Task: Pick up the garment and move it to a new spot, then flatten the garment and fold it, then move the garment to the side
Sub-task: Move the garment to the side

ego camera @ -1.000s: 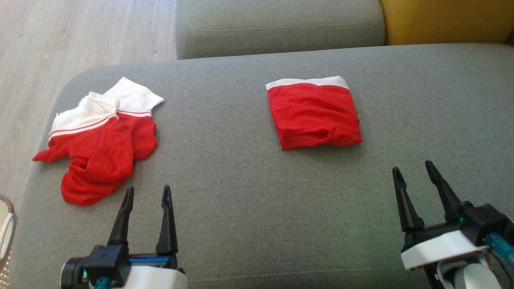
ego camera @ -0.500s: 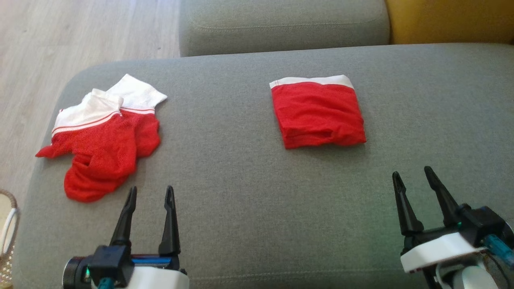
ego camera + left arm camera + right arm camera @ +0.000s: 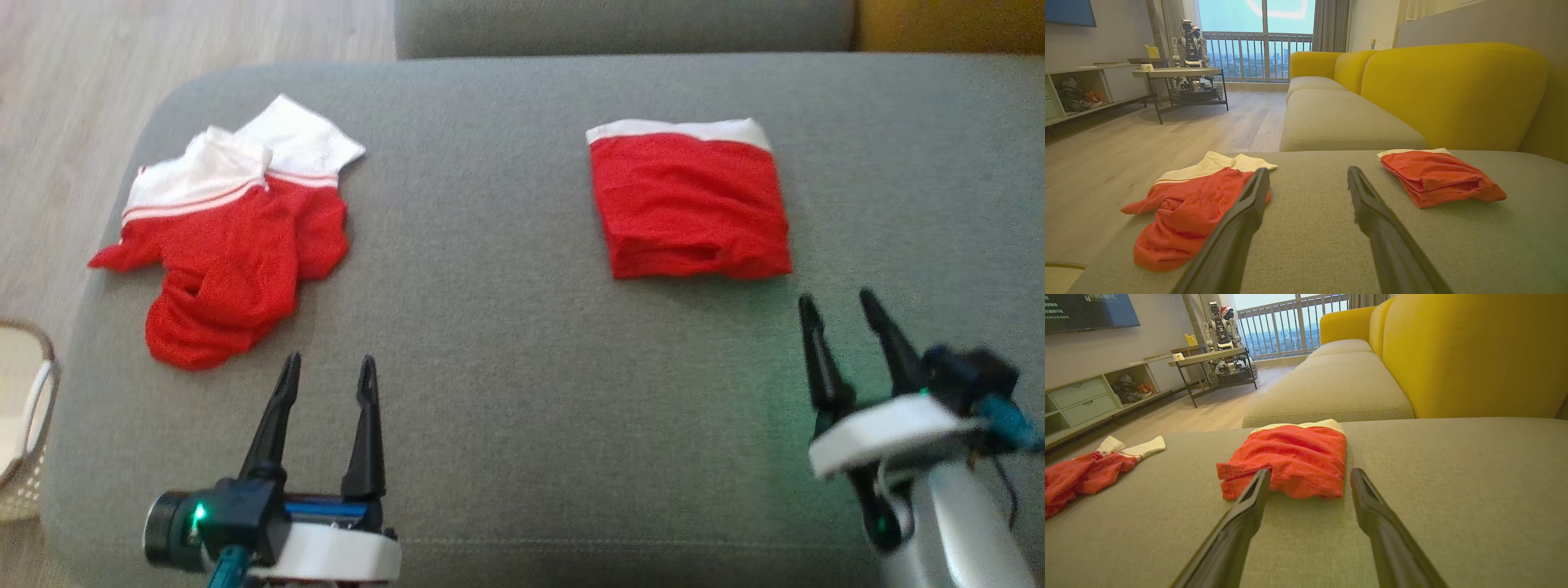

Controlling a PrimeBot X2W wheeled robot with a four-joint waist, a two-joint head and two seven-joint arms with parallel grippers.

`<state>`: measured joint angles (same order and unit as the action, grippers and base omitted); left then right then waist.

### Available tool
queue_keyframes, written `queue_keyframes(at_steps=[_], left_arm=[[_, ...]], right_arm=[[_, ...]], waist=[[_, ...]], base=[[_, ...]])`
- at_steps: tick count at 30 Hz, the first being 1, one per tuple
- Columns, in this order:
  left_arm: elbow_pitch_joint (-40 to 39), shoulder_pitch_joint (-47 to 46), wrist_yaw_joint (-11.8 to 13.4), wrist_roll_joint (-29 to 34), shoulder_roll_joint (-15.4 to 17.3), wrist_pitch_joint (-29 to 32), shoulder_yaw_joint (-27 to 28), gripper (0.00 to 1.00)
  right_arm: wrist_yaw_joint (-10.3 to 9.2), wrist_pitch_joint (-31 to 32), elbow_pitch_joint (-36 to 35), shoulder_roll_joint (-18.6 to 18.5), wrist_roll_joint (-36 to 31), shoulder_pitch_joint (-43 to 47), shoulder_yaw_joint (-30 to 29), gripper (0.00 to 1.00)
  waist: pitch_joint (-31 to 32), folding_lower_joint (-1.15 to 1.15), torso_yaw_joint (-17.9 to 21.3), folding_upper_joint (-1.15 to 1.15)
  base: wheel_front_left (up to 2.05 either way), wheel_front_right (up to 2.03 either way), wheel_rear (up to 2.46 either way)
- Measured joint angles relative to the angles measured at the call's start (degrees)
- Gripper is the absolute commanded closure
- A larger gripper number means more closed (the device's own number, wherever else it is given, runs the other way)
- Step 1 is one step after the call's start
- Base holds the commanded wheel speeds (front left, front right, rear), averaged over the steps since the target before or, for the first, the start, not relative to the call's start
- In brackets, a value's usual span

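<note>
A crumpled red and white garment point(image 3: 233, 241) lies at the left end of the grey sofa seat point(image 3: 490, 359); it also shows in the left wrist view point(image 3: 1196, 204) and the right wrist view point(image 3: 1090, 469). A second red garment with a white band point(image 3: 690, 204) lies neatly folded to the right of the middle point(image 3: 1437, 175) point(image 3: 1294, 457). My left gripper point(image 3: 331, 371) hovers open just in front of the crumpled garment, nothing between its fingers. My right gripper point(image 3: 837, 302) is open a little in front of the folded garment's right corner.
A pale woven basket point(image 3: 20, 425) stands on the wooden floor point(image 3: 57, 122) off the seat's left end. Another grey cushion point(image 3: 620, 24) lies beyond the seat, with yellow backrests point(image 3: 1453, 90) on the right. A low table with another robot point(image 3: 1192, 61) behind it stands across the room.
The head camera has tilted down and shifted, so both garments sit higher and further right. My right gripper has moved down and forward towards the folded garment. Both grippers stay open.
</note>
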<state>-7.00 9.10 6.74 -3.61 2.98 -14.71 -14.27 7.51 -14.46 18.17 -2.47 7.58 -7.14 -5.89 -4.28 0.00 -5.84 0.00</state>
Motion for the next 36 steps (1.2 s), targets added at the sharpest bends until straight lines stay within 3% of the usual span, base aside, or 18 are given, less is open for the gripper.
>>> queue_keyframes(at_steps=[3,7,15,25,26,27,28,36], left_arm=[[0.0,-1.48,-0.27,0.0,0.0,0.0,-0.69,0.0],[0.0,-3.96,-0.68,-0.01,-0.02,0.0,-1.78,0.0],[0.19,-8.65,-0.67,-0.67,-0.1,-0.01,-4.21,0.0],[1.82,-11.28,-0.67,-1.09,-0.15,0.0,-5.06,0.0],[1.93,-11.48,-0.67,-1.08,-0.16,0.0,-5.06,0.0],[2.04,-11.76,-0.67,-1.08,-0.16,0.0,-5.03,0.0],[2.04,-11.96,-0.67,-1.08,-0.16,-0.01,-5.01,0.0],[2.03,-12.01,-0.7,-0.96,-0.18,0.0,-3.63,0.0]], right_arm=[[0.0,0.58,6.47,-0.01,3.69,-6.64,-1.7,0.0],[-0.01,6.11,16.86,-0.12,9.49,-17.6,-5.7,0.0],[-0.01,13.84,29.65,-2.67,8.14,-32.29,-12.71,0.0],[0.0,17.03,41.51,-5.15,3.25,-40.62,-15.6,0.01],[0.0,16.97,42.14,-5.25,2.82,-41.23,-15.7,0.31],[-0.01,16.96,42.91,-5.25,2.52,-41.82,-15.7,0.77],[0.0,16.9,43.46,-5.24,2.49,-42.14,-15.67,1.0],[0.0,14.86,44.75,-5.81,1.91,-42.57,-11.14,1.0]], waist=[[-1.76,0.0,-0.92,0.0],[-4.97,0.01,-2.65,0.0],[-9.91,0.01,-5.32,0.0],[-13.63,0.0,-7.46,0.0],[-13.68,0.0,-7.51,0.0],[-13.67,0.0,-7.5,0.0],[-13.65,0.0,-7.44,0.0],[-13.14,0.0,-4.18,0.0]], base=[[0.0,0.0,0.0],[0.0,0.0,0.0],[0.0,0.0,0.0],[0.0,0.0,0.0],[0.0,0.0,0.0],[0.0,0.0,0.0],[0.0,0.0,0.0],[0.0,0.0,0.0]])
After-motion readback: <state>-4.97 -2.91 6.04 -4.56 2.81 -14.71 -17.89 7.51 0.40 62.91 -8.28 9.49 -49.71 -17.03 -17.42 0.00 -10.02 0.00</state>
